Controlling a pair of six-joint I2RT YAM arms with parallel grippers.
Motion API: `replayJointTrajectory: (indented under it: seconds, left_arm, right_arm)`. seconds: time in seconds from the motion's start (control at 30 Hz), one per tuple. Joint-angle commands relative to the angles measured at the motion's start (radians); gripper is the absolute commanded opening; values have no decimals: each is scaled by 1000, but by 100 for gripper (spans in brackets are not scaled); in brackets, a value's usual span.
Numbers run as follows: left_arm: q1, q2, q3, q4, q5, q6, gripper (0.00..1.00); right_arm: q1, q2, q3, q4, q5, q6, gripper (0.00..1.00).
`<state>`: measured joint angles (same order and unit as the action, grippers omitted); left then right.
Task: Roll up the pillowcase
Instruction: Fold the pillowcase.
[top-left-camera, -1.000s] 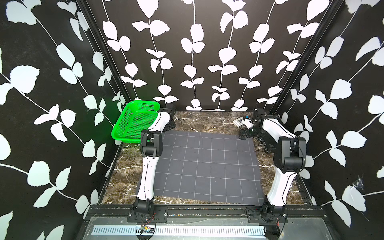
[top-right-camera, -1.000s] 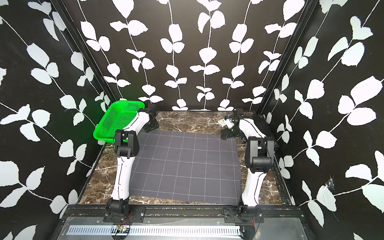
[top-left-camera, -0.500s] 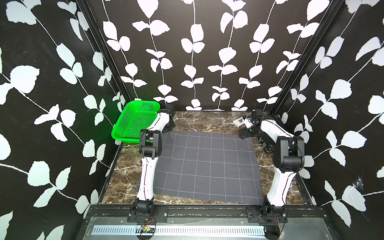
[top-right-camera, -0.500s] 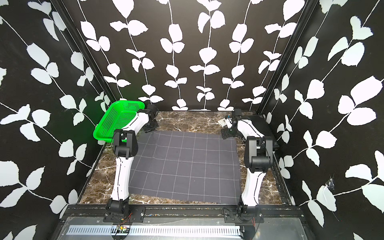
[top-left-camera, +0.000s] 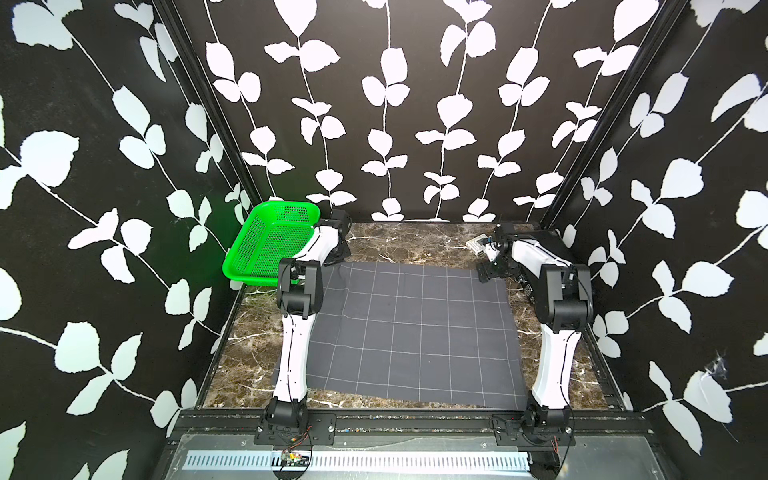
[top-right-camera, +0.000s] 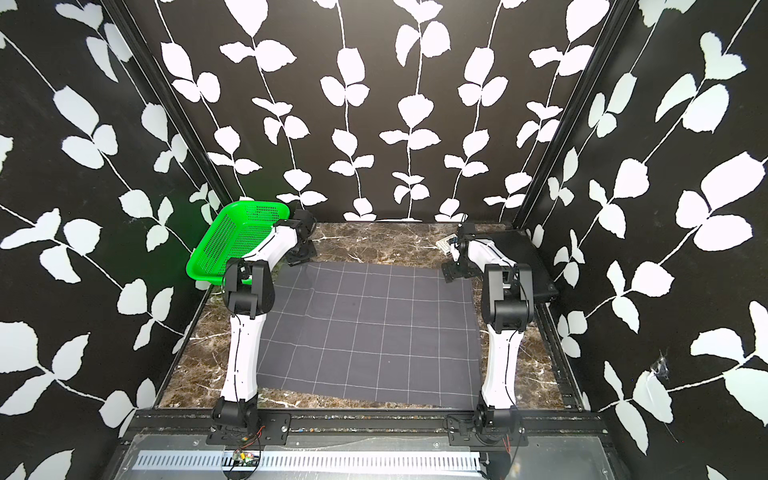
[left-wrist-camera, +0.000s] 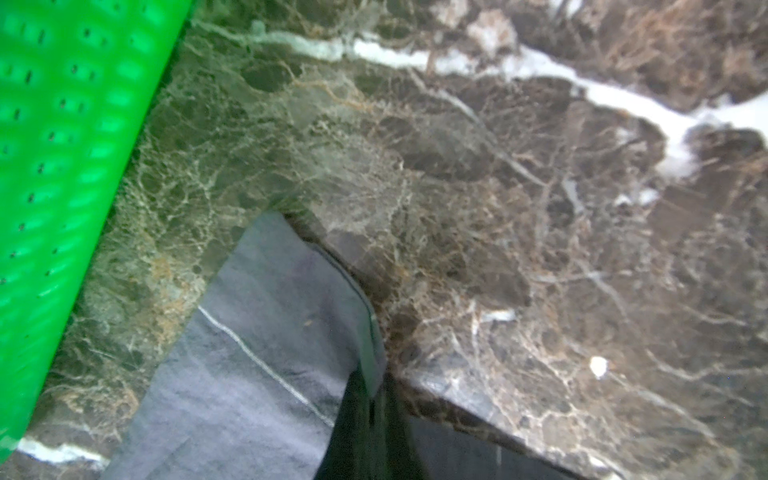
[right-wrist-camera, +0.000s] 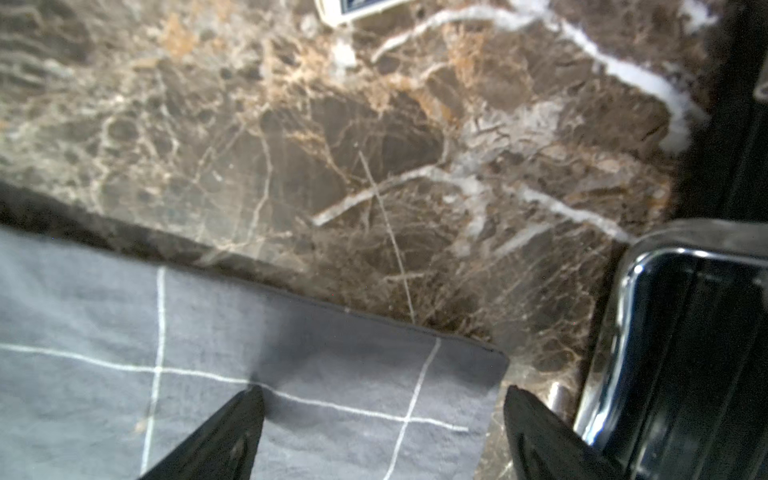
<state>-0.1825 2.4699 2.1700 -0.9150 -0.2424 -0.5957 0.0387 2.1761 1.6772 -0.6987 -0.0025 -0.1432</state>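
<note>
Your left fingers (left-wrist-camera: 365, 436) have closed since the earlier frame and now pinch the far left corner of the pillowcase (top-left-camera: 411, 332). That corner stands up off the counter (top-left-camera: 415, 241) in a small fold. Your right arm has dropped a little toward the far right corner. There the right fingers (right-wrist-camera: 232, 436) are spread wide, one over the cloth and one over bare counter beyond its side edge.

I judge one far corner is secured and the other is not yet gripped, so rolling has not begun. The rest of the pillowcase lies flat and unrolled across the middle of the counter, from short of the far edge nearly to the near edge.

In both top views the left arm hides the pinch, so only the blurred wrist view shows it. You cannot tell how much cloth is caught. Whether the right fingertips touch the fabric is also unclear. The left arm covers the pillowcase's near left corner.

Outward, a green basket (top-left-camera: 270, 245) leans at the far left corner of the counter. A black flat case (top-right-camera: 519, 257) sits along the right edge, just beside the right fingers. A small white item (top-left-camera: 478, 245) nearby is too small to identify.
</note>
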Motion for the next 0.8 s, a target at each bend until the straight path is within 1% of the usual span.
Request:
replayJointTrajectory:
  seconds: [0.0,0.1,0.23,0.37,0.47,0.77]
  left_arm:
    - [7,-55,3,-18,17,22,0]
    - [8,-53,9,-19,20,23,0]
    - [10,-53,8,-24,17,28,0]
    - [12,-52,8,-28,12,41,0]
    - [16,-52,7,-30,7,48,0]
    - [18,-51,4,-36,11,56,0]
  right_arm:
    - [-6,35,47,-18,1,2,93]
    - [-20,68,75,-41,-68,17,91]
    - [-33,68,71,-24,-134,31,89]
    - [-54,49,73,-4,-166,51,91]
    - [-59,41,89,-9,-167,51,92]
    - [-78,52,109,9,-191,72,87]
